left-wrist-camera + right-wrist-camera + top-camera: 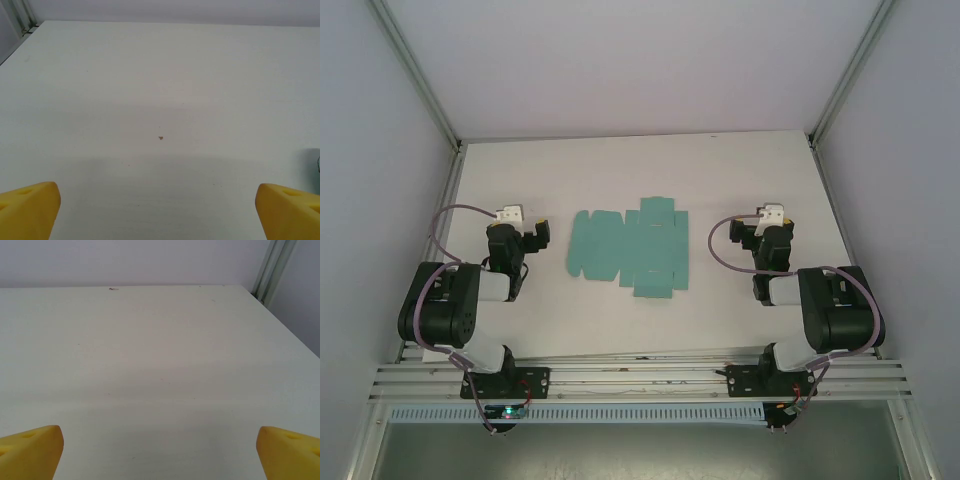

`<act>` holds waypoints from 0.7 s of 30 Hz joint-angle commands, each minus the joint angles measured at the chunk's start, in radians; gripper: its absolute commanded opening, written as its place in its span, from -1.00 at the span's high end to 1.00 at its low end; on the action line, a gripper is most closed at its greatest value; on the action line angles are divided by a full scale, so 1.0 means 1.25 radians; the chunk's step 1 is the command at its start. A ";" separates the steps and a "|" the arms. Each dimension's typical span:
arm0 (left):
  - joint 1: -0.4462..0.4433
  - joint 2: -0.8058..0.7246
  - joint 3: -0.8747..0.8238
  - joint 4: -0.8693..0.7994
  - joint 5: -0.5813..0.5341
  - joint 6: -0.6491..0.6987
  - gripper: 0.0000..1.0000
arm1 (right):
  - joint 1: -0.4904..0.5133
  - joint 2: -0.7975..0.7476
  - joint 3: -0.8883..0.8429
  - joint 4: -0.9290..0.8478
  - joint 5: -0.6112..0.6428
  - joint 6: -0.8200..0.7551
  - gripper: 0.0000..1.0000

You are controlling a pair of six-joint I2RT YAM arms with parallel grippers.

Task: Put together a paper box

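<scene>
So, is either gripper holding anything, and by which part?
Nothing held: left gripper and right gripper are open over the table; the box lies flat between them, untouched.

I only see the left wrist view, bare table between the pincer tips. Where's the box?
Observer: The box is a flat teal sheet in the middle of the table, to the right of the left pincer.
Operator: Is the right pincer touching it?
Observer: No, the right pincer sits apart from it on its right side, open.
Operator: Any flaps up?
Observer: None looks raised from the top view.
</scene>
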 commanded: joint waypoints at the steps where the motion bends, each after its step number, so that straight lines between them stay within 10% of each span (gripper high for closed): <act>1: -0.007 -0.004 0.009 -0.008 -0.001 0.010 -1.00 | 0.008 -0.010 0.011 0.008 -0.010 -0.001 -0.96; 21: -0.006 -0.048 0.049 -0.110 0.000 0.011 -1.00 | 0.005 -0.024 0.009 0.003 -0.009 0.005 -0.96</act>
